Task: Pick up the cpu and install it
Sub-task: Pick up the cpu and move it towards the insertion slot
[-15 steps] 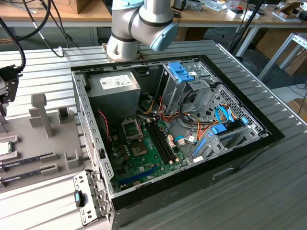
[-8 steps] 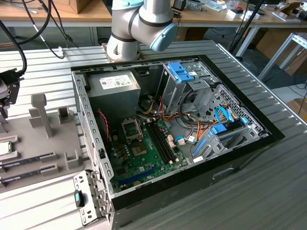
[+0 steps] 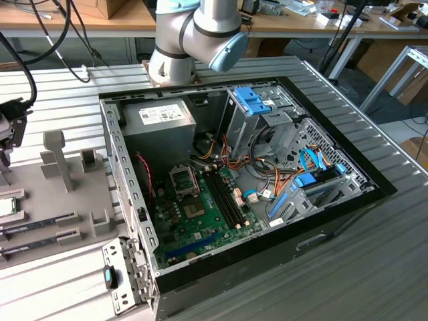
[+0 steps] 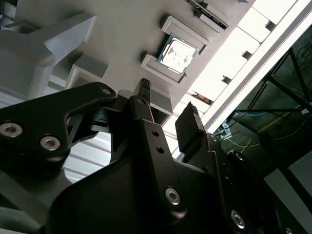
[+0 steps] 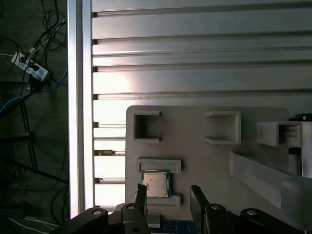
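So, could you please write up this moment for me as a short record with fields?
gripper: the gripper is open and holds nothing
cpu: the cpu lies flat between two pale brackets on the grey fixture plate, ungripped
gripper position: over the fixture plate, close to the cpu and apart from it
computer case: the computer case is open with its motherboard exposed, at the exterior view's right of the fixture plate
task state: cpu not yet picked up
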Tool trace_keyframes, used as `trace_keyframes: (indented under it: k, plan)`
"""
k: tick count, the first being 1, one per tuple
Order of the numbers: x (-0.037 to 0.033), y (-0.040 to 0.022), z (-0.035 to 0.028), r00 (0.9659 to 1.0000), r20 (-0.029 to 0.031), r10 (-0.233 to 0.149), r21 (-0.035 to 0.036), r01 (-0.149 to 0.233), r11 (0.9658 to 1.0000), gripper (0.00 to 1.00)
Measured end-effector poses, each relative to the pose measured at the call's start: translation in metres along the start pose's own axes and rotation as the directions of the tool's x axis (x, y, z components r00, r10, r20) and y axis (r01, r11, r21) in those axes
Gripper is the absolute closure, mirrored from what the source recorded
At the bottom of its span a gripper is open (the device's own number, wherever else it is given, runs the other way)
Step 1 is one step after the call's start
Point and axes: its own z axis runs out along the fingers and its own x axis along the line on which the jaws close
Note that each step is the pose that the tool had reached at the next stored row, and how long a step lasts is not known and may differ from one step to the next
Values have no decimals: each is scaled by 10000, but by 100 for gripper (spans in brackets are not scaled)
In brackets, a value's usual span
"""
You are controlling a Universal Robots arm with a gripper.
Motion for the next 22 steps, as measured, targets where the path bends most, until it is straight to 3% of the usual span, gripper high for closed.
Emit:
trace_keyframes:
  k: [22]
  plan:
    - [24,-1,61,10000,0,0,0,0,10000,52]
